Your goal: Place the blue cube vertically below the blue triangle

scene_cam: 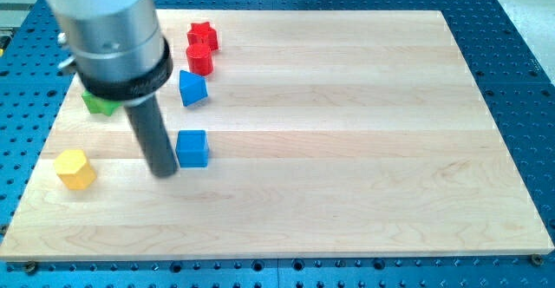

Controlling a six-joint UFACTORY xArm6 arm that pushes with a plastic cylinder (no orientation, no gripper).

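Note:
The blue cube point(192, 147) lies on the wooden board at the view's left, straight below the blue triangle point(192, 88) with a gap between them. My tip point(163, 172) is on the board just left of the blue cube, touching or almost touching its left side. The rod rises from it to the large grey arm body at the view's top left.
A red star-shaped block point(203, 35) and a red cylinder point(200, 58) sit above the blue triangle. A green block point(101, 105) is partly hidden behind the arm. A yellow hexagonal block point(75, 168) lies near the board's left edge point(35, 175).

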